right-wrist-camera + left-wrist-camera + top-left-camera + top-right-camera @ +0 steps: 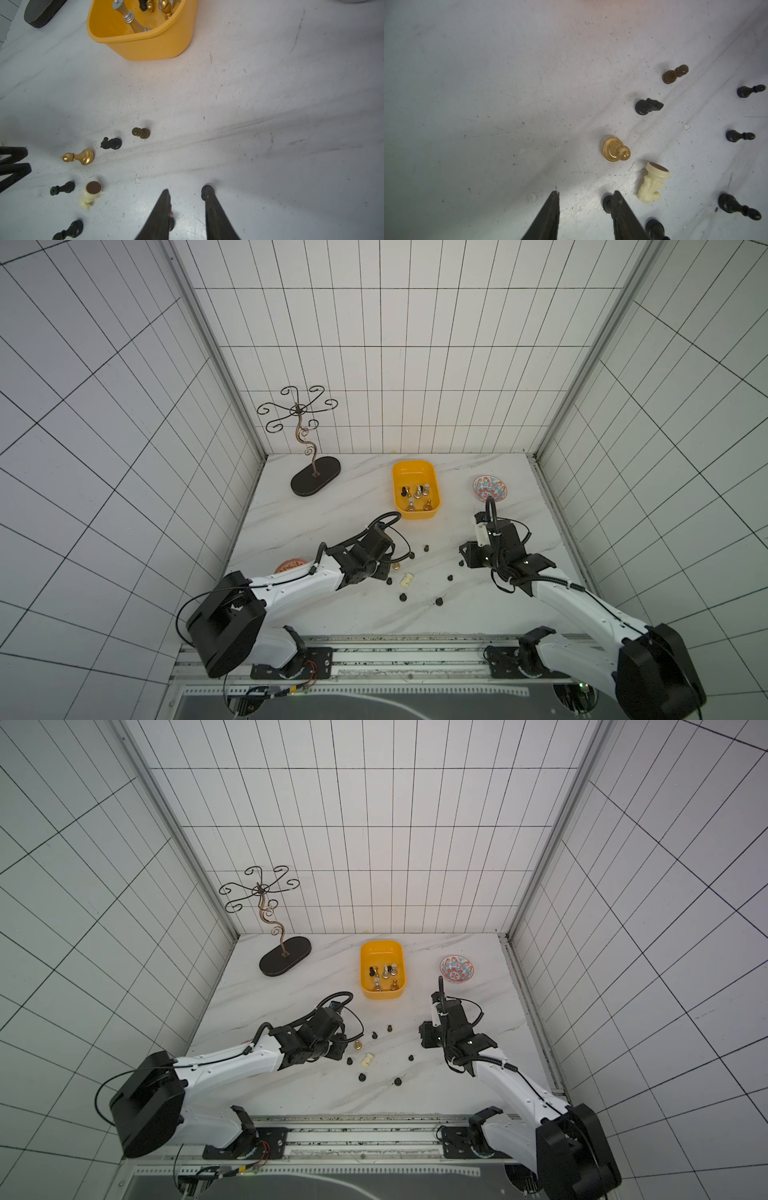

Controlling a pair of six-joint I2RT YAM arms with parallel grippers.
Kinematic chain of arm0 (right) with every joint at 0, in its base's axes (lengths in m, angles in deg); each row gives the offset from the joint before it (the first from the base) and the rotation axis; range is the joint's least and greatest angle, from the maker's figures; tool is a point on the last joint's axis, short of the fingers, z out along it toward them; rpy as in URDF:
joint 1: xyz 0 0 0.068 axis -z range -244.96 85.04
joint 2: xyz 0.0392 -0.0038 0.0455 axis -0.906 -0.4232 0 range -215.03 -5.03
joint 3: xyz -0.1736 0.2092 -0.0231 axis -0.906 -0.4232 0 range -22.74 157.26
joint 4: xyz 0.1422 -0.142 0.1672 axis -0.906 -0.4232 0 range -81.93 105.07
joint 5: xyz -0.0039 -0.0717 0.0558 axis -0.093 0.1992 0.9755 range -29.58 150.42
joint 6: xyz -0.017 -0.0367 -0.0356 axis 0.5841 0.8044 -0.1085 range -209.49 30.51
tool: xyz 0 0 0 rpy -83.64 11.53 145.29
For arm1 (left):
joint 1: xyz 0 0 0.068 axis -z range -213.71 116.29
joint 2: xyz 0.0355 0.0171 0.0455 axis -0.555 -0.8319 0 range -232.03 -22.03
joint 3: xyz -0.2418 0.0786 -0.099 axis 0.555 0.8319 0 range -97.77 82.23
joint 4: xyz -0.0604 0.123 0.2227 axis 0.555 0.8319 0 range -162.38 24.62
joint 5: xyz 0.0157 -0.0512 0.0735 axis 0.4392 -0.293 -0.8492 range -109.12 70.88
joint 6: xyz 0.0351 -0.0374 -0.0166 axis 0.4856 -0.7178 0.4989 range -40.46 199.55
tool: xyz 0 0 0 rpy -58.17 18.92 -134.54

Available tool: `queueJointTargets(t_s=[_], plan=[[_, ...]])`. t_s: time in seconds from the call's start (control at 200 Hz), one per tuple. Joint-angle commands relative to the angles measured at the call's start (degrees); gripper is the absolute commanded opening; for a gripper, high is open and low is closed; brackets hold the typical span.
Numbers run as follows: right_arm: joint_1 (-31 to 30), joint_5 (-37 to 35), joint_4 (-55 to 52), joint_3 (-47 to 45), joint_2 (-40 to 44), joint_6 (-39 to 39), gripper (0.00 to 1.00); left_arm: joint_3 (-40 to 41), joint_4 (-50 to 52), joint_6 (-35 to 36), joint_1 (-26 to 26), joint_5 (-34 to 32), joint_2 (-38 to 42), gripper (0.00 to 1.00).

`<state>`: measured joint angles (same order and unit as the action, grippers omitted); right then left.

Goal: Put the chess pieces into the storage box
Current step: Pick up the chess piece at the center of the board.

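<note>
Six chess pieces (419,490) are standing in the yellow storage box (413,469), far centre; others are spread across the near worktop (316,531). Both jaws are hovering open, left near the gold piece (615,152), right beside a black pawn (207,189), probably lining up pickups.

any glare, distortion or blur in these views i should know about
Both top views: the wide lens splays the wall grid, and the chess pieces are tiny specks. Left wrist view: sharp tabletop, glare on the gold piece, a warm cast at one edge. Right wrist view: the storage box is cropped by the frame edge.
</note>
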<state>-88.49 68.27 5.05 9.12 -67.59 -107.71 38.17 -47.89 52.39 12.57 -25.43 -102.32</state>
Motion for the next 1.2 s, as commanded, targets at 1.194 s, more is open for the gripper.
queueJointTargets(t_s=[1.194], plan=[[-1.0,-0.5,-1.5,-0.9,-2.2,-0.6,0.3,-7.8,-5.2,5.3,1.0,3.4,-14.3,0.27]])
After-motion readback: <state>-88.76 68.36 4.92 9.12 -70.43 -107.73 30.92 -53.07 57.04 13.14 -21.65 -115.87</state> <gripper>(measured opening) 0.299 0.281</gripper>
